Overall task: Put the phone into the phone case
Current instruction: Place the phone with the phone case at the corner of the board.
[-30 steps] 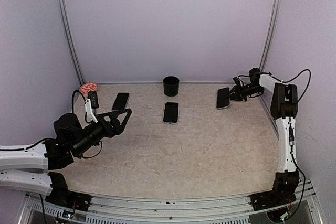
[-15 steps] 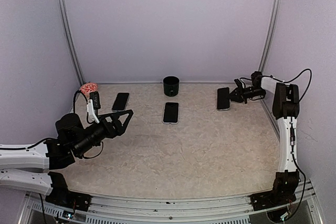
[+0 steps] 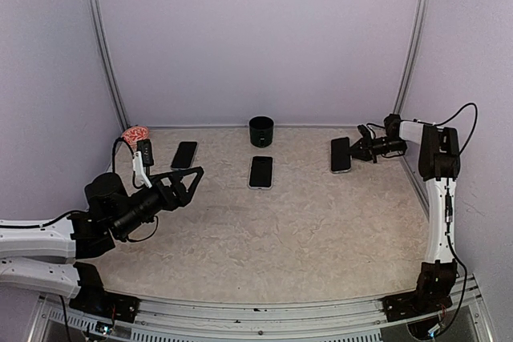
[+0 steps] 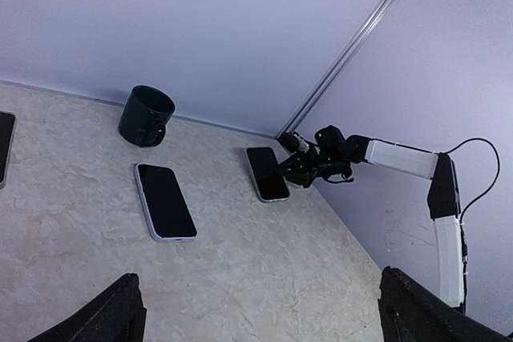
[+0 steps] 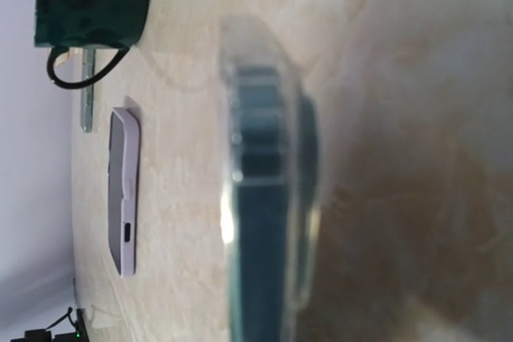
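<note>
A dark phone [image 3: 341,154] with a clear rim lies at the right back of the table. My right gripper [image 3: 357,151] is shut on its right edge. In the right wrist view that phone [image 5: 268,198] fills the middle as a blurred edge, and my own fingers do not show. A second phone in a pale lilac case [image 3: 260,171] lies in the middle, and a bare black phone [image 3: 184,154] lies at the left. My left gripper [image 3: 172,167] hovers open near the left one, holding nothing. Which item is the phone case I cannot tell.
A dark green mug [image 3: 261,130] stands at the back centre, behind the lilac-cased phone [image 4: 164,201]. A pink-red object [image 3: 135,134] sits in the back left corner. Walls close the table on three sides, and the right arm reaches along the right wall.
The right gripper has closed on the right phone's edge and drawn slightly right. The phone, tilted up before, now lies flatter. The left arm has barely moved.
</note>
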